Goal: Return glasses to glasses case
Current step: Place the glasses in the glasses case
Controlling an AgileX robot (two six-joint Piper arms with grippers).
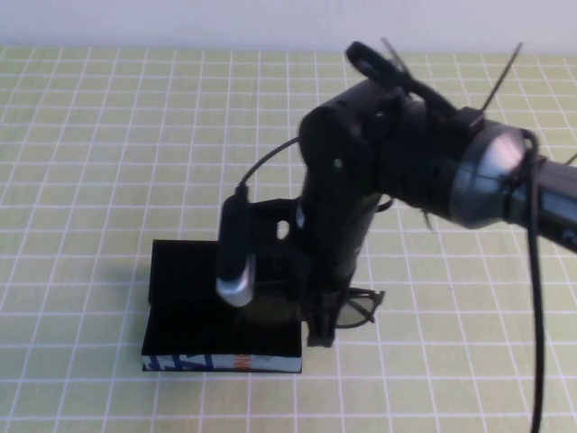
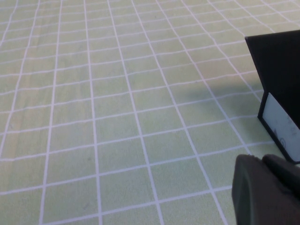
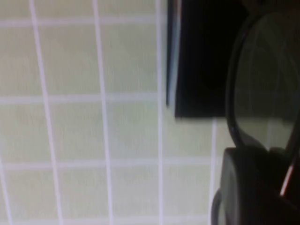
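Reaching down from the right side of the high view, my right arm hangs over the right edge of the glasses case (image 1: 194, 311), which lies open on the green-gridded bench (image 1: 81, 180) with its blue, white and orange-red printed side facing me. My right end effector (image 1: 317, 336) is clenched on the glasses (image 1: 361, 305), whose black frame juts out to the right of the case's near right corner, one lens showing beside the arm. In the right wrist view a dark-rimmed lens (image 3: 265, 79) fills the space beside the case's edge (image 3: 201, 61). My left end effector (image 2: 267, 190) sits low over bare bench, just beside the case's side wall (image 2: 281, 70); it is clenched on nothing.
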